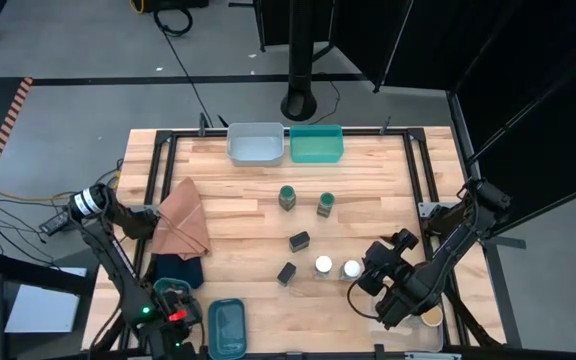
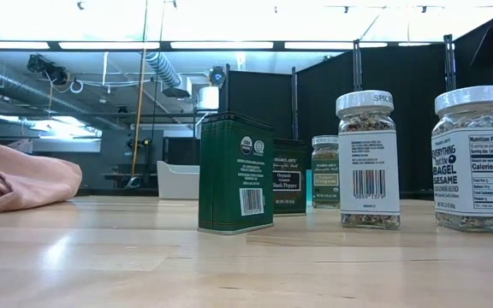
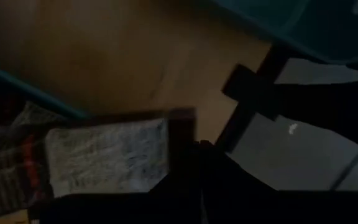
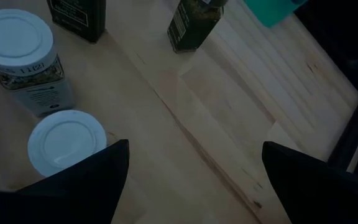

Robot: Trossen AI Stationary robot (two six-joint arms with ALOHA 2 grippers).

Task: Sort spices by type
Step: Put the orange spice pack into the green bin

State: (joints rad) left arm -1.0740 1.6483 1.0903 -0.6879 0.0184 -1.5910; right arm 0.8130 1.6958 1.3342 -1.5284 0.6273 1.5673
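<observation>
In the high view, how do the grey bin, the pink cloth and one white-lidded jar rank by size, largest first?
1. pink cloth
2. grey bin, a little smaller; its neighbour, the green bin, looks alike
3. white-lidded jar, clearly smallest
</observation>
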